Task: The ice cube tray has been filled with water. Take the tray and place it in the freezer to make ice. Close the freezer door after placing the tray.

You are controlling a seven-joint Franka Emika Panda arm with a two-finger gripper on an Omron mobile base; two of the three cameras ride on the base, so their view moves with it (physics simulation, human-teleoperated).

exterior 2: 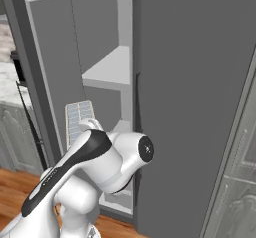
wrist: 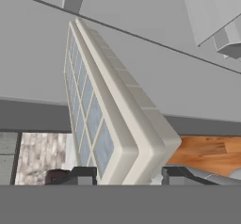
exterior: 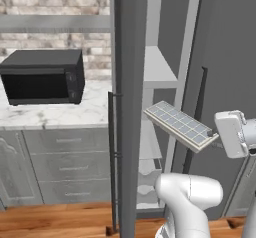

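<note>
1. Left base view: the ice cube tray point(exterior: 181, 125) hangs tilted in the air in front of the open freezer point(exterior: 165, 82), its near end at the white hand on the right. The freezer door point(exterior: 127, 107) stands swung out, edge-on, with its bar handle toward the counter. A black microwave point(exterior: 44, 76) sits on the marble counter point(exterior: 55, 114).
2. Right base view: the tray point(exterior 2: 79, 121) shows above the arm's elbow, beside the pale shelf point(exterior 2: 110, 67) inside the freezer point(exterior 2: 190, 107).
3. Hand view: the gripper point(wrist: 127, 176) is clamped wide around the tray's point(wrist: 108, 110) end, one dark fingertip on each side. The water point(wrist: 87, 110) gives the cells a blue-grey sheen.
</note>
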